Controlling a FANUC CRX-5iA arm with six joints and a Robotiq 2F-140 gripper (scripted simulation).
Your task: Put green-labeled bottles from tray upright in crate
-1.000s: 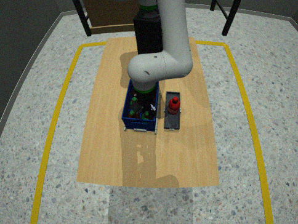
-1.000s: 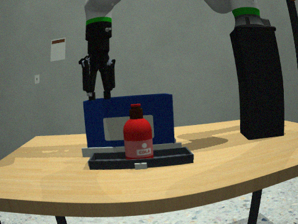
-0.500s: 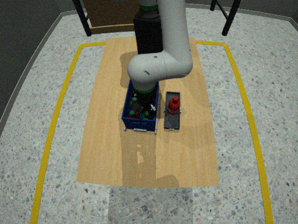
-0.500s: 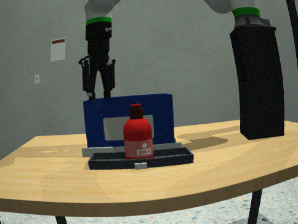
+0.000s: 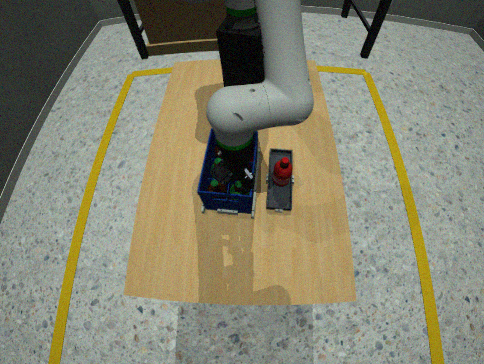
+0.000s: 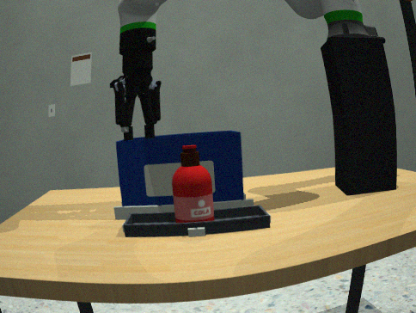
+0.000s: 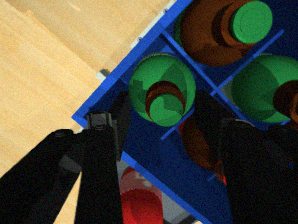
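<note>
The blue crate stands on the wooden table, with the dark tray [image 5: 279,187] just to its right. A red-labeled cola bottle [image 5: 282,171] stands upright on the tray; it also shows in the side view [image 6: 192,187]. My gripper [image 6: 137,131] hangs just above the crate's top edge [image 6: 178,168], partly open with nothing between the fingers. In the wrist view the gripper [image 7: 167,125] sits over a green-labeled bottle [image 7: 162,95] standing in a corner slot. Two more green bottles [image 7: 225,30] [image 7: 262,87] stand in neighbouring slots.
The arm's black base [image 6: 363,112] stands at the back of the table. A brown bottle [image 7: 200,145] fills the slot under my right finger. The table edge lies in front of the tray. Black frame legs [image 5: 135,30] stand beyond the table.
</note>
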